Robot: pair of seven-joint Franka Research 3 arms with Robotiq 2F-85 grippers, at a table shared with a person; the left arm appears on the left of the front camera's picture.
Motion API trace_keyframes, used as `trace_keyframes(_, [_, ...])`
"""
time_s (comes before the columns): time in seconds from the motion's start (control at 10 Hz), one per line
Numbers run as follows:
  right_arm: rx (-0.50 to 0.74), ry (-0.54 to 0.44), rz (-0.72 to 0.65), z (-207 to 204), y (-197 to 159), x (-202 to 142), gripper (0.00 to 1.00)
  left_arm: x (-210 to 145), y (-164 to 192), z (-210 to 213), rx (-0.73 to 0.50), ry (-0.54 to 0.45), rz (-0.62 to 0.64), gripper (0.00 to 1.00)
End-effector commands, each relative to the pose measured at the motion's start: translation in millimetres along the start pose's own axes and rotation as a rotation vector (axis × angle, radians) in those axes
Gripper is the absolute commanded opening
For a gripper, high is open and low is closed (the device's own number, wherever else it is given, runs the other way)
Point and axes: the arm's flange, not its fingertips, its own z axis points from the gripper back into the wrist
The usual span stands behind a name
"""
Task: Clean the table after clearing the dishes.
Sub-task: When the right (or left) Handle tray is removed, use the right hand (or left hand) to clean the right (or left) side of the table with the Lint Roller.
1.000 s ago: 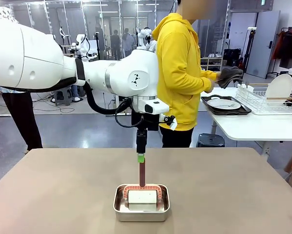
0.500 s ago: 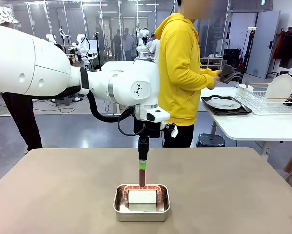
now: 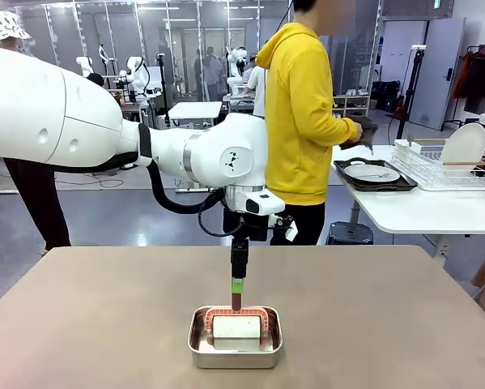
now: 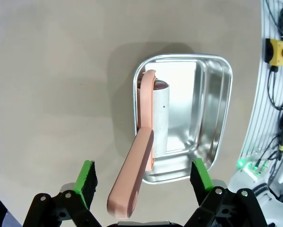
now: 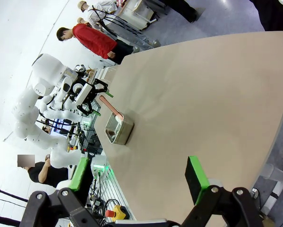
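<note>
Hanging above the one steel pan (image 3: pixel 195 348) at lower centre of the tabletop (image 3: pixel 388 324), the left hand (image 4: pixel 142 170) is being held apart astride the single roller's pink handle (image 4: pixel 132 189). Cleaning is being started, and closing on it is being called for. The right hand (image 5: pixel 137 170) is being held apart too. Two plates are sitting at right, one on a tray (image 3: pixel 345 178), one racked.

I see a plain taupe table (image 3: pixel 80 324), a silver pan (image 3: pixel 235 358), a salmon-handled white roller (image 4: pixel 161 118), and a yellow hoodie (image 3: pixel 299 113) at one o'clock.
</note>
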Motion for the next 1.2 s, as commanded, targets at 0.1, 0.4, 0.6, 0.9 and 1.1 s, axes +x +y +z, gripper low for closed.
trace_keyframes(0.1, [0.005,-0.01,0.006,-2.1,5.2,-3.6,1.0,-4.0,-6.5,-7.6,-0.011,-0.033,0.026,0.98])
trace_keyframes(0.4, [0.005,-0.01,0.006,-2.1,5.2,-3.6,1.0,-4.4,-5.6,-10.0,-0.017,-0.029,0.033,0.75])
trace_keyframes(0.6, [0.005,-0.01,0.006,-2.1,5.2,-3.6,1.0,-5.1,-6.5,-9.6,-0.014,-0.036,0.038,0.55])
trace_keyframes(0.9, [0.005,-0.01,0.006,-2.1,5.2,-3.6,1.0,-7.0,-9.1,-11.4,-0.02,-0.046,0.041,0.26])
trace_keyframes(1.1, [0.005,-0.01,0.006,-2.1,5.2,-3.6,1.0,-9.0,-10.2,-11.5,-0.022,-0.041,0.059,0.06])
